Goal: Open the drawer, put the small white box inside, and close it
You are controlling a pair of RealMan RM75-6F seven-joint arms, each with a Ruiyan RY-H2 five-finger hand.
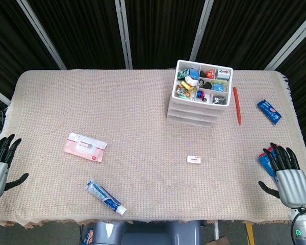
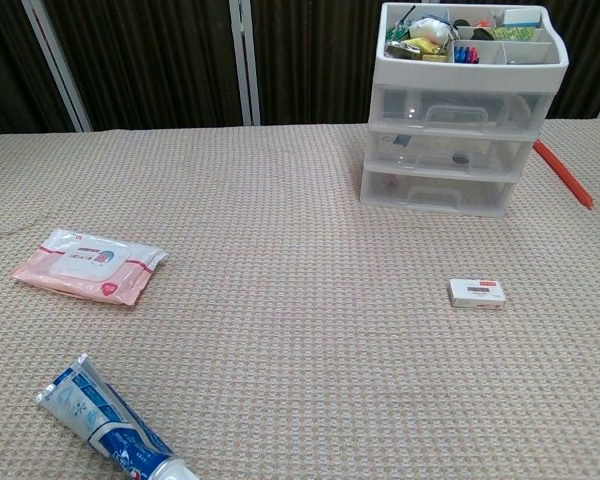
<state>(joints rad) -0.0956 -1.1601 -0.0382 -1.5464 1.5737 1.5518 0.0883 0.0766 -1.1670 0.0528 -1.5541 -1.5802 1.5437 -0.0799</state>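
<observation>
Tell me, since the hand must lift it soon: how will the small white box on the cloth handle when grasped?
The small white box looks flat and squared, so it probably stays stiff and will not roll. Being so low on the woven cloth, it may be awkward to get fingers under. It seems light, so a push would likely slide it.

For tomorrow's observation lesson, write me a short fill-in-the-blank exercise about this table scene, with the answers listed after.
1. All the drawers of the drawer unit are ____.
2. The small white box lies on the ____.
3. The right hand holds ____.
4. The wipes pack is coloured ____.

Answers: closed; tablecloth; nothing; pink
</observation>
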